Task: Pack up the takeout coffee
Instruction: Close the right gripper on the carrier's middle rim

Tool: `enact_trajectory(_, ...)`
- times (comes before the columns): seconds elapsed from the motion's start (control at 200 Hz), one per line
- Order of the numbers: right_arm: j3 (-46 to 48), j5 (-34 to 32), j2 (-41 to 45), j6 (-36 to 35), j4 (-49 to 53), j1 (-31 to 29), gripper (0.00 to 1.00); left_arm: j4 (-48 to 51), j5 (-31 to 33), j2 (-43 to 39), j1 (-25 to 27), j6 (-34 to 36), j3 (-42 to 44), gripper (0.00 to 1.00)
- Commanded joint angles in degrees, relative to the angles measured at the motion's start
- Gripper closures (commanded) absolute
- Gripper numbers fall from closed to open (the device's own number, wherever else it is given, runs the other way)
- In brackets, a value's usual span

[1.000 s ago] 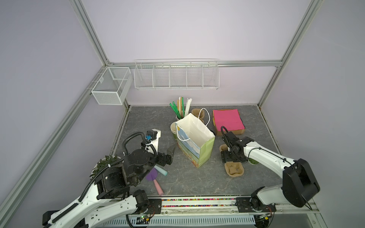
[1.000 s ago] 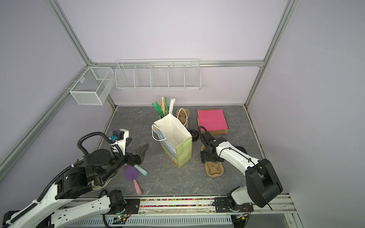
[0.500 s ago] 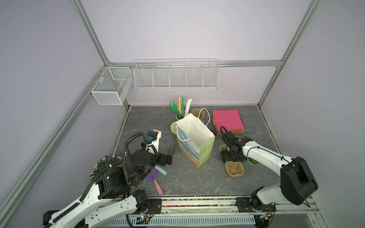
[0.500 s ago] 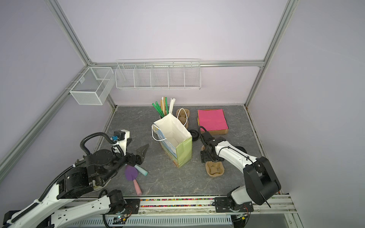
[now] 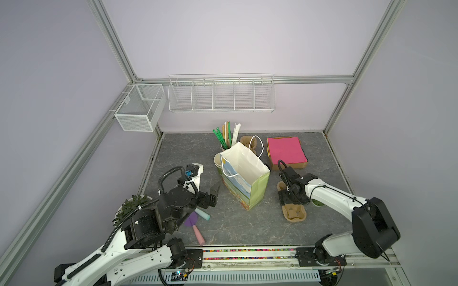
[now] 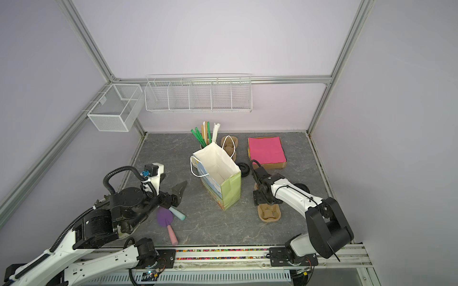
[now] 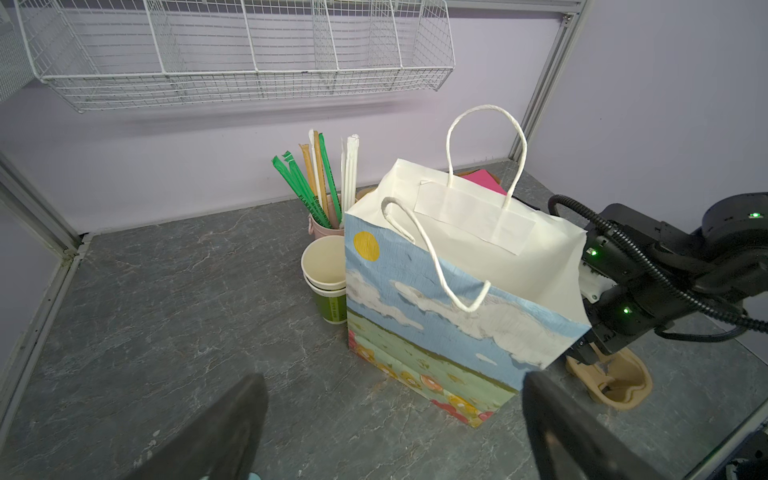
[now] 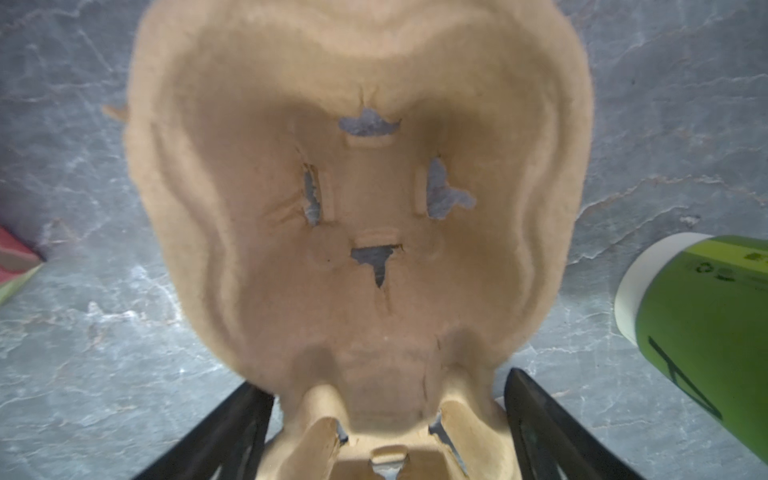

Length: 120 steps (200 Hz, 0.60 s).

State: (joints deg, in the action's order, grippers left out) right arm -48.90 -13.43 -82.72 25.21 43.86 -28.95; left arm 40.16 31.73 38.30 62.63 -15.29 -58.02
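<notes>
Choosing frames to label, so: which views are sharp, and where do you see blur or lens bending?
Right wrist view: the carrier fills the frame, close and soft-edged; the table around it is crisper. Left wrist view: bag sharp, pincer fingers dark and blurred, rack bowed by the lens. Both top views: even light, faint shadows, all in focus.
</notes>
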Motion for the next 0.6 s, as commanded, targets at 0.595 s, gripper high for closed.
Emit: enact_trajectory(0.595, 1.9, 1.5, 1.3, -1.4, -2.9, 0.1, 0.15, 0.4, 1.3, 0.4, -0.4, 1.1, 0.5, 0.04)
